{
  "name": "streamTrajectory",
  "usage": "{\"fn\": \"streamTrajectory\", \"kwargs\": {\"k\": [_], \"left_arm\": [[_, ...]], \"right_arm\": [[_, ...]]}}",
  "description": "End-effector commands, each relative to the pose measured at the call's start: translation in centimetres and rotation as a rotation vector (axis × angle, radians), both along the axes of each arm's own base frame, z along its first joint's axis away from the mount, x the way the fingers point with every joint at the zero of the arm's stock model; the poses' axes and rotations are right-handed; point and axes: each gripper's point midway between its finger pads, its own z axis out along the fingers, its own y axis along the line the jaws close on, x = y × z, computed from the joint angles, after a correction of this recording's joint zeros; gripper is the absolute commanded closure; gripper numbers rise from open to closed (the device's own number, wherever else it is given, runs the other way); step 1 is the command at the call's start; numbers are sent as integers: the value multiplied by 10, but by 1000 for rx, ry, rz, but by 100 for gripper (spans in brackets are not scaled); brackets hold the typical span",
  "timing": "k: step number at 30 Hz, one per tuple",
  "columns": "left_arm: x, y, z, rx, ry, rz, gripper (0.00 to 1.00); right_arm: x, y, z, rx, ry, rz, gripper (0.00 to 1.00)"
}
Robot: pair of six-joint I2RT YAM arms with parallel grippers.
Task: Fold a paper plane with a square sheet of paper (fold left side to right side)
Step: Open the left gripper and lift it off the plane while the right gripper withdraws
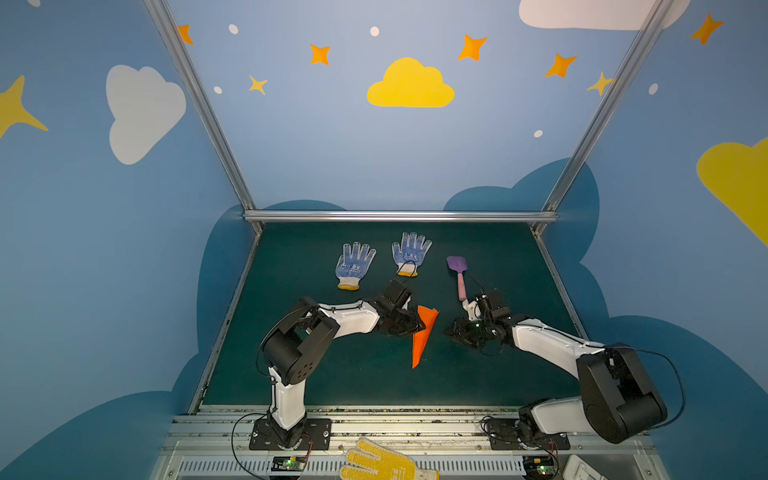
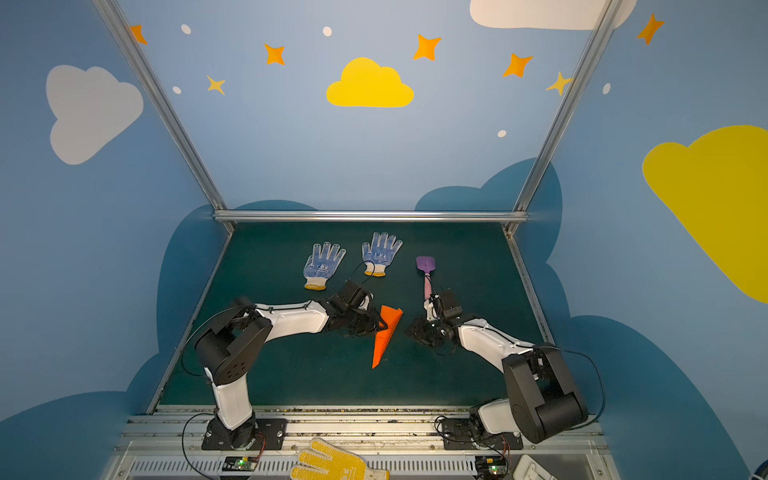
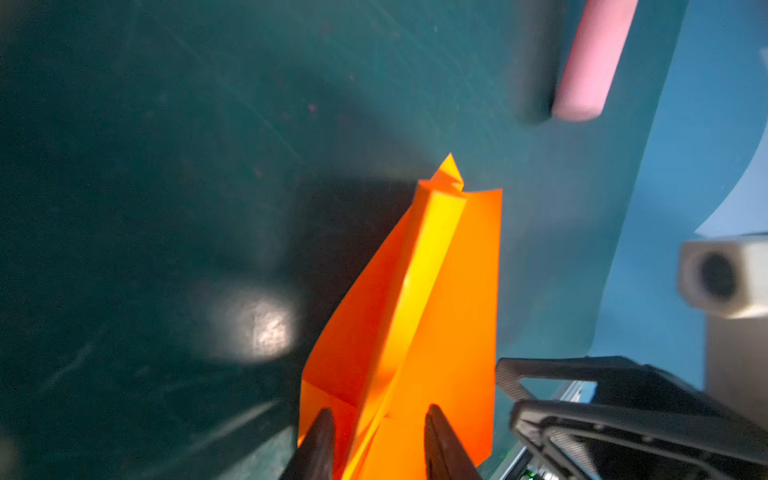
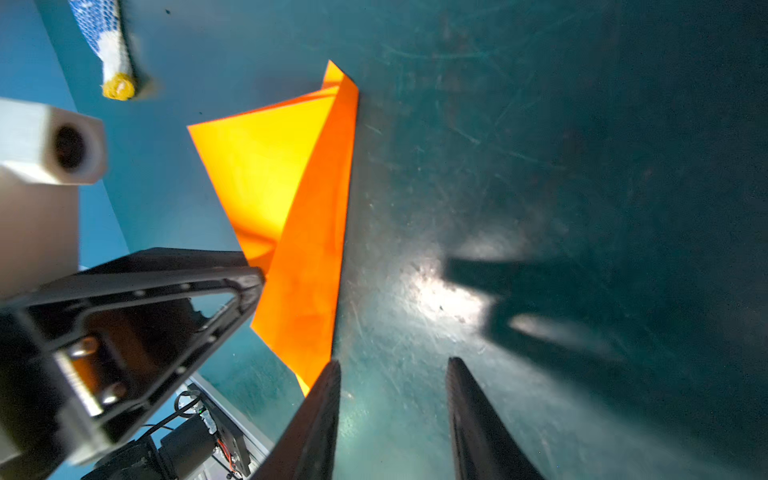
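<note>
Closest, the left pincer (image 3: 379, 409) has its black fingers partly apart, with the raised middle fold of the paper plane (image 3: 436, 291) between them; whether they press it, I cannot tell. The right pincer (image 4: 395, 361), fingers apart as well, holds nothing and hangs over the green surface (image 4: 582, 124) just beside the plane's long edge. In both top views the plane (image 1: 422, 336) (image 2: 383, 336) sits mid-surface between the arms, narrow tip toward their bases.

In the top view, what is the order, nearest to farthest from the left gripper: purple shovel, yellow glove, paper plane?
1. paper plane, at the left gripper itself.
2. purple shovel, farther back, to the right.
3. yellow glove, on the front rail.
</note>
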Motion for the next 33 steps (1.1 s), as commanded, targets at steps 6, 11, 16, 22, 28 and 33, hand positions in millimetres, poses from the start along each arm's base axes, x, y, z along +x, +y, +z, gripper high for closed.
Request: {"fn": "streamTrajectory", "kwargs": {"k": [6, 11, 16, 22, 28, 33], "left_arm": [[-17, -8, -19, 72, 14, -48, 74], [-8, 9, -8, 177, -66, -13, 96], [13, 54, 29, 437, -263, 49, 97], [25, 91, 52, 687, -361, 26, 97], [26, 103, 43, 804, -353, -28, 96], [22, 102, 25, 816, -328, -60, 96]], "right_arm": [[-1, -9, 8, 0, -22, -32, 59], [-6, -10, 21, 19, -40, -27, 59], [-20, -8, 29, 54, -50, 0, 59], [-41, 1, 26, 80, -40, 26, 59], [-55, 8, 23, 81, -41, 36, 59], [-59, 9, 22, 76, -44, 39, 59]]}}
